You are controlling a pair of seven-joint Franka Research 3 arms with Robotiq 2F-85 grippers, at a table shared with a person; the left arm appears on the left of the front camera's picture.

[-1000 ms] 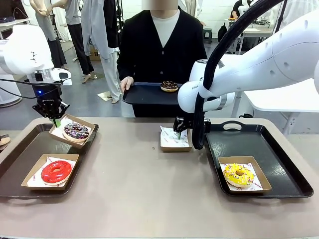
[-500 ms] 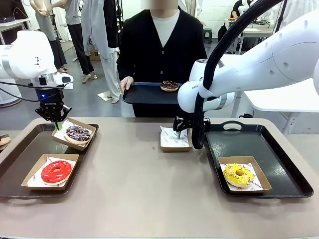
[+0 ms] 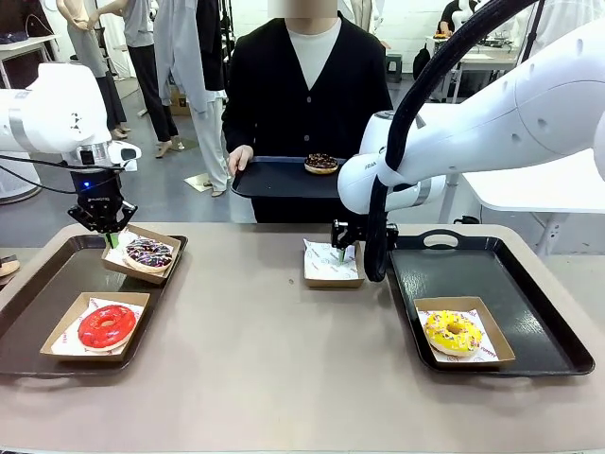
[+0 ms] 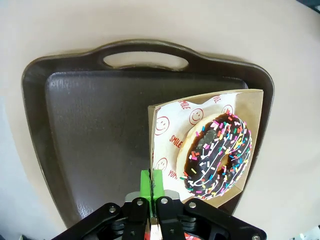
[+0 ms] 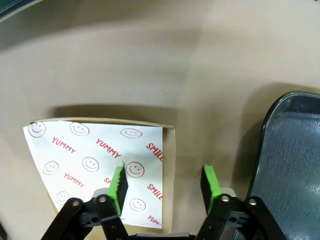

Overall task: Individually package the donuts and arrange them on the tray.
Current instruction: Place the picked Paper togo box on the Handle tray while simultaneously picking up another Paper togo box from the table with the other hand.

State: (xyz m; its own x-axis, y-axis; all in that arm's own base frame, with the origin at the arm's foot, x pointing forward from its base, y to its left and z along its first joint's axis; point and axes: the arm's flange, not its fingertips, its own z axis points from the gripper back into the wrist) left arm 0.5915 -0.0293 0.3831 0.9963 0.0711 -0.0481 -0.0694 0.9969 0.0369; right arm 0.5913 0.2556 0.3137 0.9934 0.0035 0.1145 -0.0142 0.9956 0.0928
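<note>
Left jaws pinch the "SMILE"-printed box (image 4: 160, 120); right jaws straddle the "YUMMY SMILE" box (image 5: 169, 150) edge, apart.

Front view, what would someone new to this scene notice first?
The left hand pinches the edge of a paper-lined box holding a dark sprinkled donut over the left tray. The right hand straddles the wall of an empty box at mid-table. Across the table, a person holds a tray bearing a chocolate donut.
</note>
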